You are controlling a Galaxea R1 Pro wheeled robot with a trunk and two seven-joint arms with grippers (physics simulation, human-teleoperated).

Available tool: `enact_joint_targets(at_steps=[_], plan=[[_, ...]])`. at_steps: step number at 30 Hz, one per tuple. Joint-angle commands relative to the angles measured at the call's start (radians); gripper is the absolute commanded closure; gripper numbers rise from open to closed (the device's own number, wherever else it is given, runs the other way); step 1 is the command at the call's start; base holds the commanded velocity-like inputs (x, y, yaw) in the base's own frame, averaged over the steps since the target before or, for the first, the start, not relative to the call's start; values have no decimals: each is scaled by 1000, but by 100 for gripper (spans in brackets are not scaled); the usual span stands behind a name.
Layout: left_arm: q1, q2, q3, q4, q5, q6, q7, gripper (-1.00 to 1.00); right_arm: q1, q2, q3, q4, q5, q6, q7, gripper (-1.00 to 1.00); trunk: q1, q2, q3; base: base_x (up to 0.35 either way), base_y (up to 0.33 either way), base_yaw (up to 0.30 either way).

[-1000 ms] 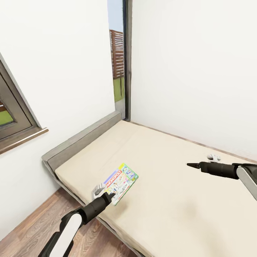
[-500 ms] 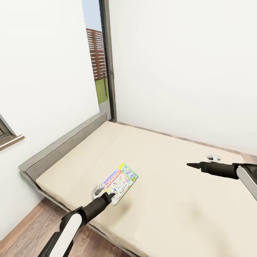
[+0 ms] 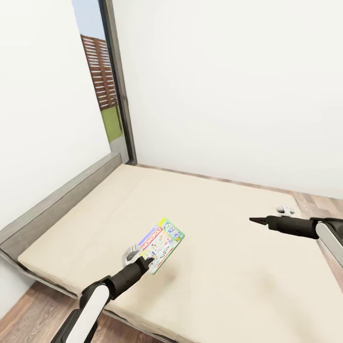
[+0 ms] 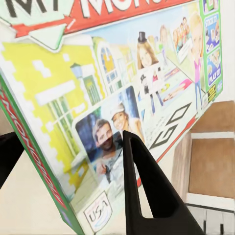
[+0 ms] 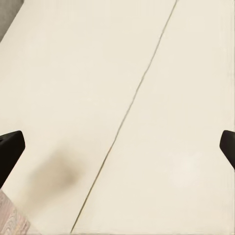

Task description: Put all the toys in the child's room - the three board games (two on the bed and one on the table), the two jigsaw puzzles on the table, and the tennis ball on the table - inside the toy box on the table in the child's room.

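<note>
view has swung right across the bed (image 3: 228, 286) since a second ago, base turning | left gripper (image 3: 143, 259) clamped on board game (image 3: 163, 242), lifted clear | right gripper (image 3: 252, 219) spread, empty | carry to toy box next

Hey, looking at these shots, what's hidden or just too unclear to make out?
- Board game, left wrist view: title cut off by the frame's edge; small print on its panels too small to read.
- Left gripper, head view: the box's underside is hidden.
- Right gripper, head view: seen side-on, jaw gap unreadable there.
- Bed, head view: near corner cut off by the frame.
</note>
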State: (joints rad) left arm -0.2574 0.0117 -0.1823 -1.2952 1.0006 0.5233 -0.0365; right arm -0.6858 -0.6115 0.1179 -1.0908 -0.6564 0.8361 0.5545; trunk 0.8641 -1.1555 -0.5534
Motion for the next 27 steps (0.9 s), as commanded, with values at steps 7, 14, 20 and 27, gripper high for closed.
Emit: enact_joint_targets(at_steps=[7, 14, 20, 27], plan=[[0, 0, 0, -2, 8, 3, 0, 100, -1, -1, 2, 0, 0, 3, 2, -100, 0, -1, -1, 0, 0, -282], [0, -3, -1, -14, 12, 5, -2, 100, -1, -4, 2, -4, 0, 4, 2, -100, 0, -1, -1, 0, 0, -282], [0, -2, -3, -16, 12, 9, -4, 100, 2, -5, 2, -9, 0, 4, 2, -100, -15, 27, 12, 0, 0, -282], [-1, -1, -3, -16, 12, 11, -5, 100, 2, -5, 2, -10, 0, 5, 2, -100, -42, 76, 34, 0, 0, -282]])
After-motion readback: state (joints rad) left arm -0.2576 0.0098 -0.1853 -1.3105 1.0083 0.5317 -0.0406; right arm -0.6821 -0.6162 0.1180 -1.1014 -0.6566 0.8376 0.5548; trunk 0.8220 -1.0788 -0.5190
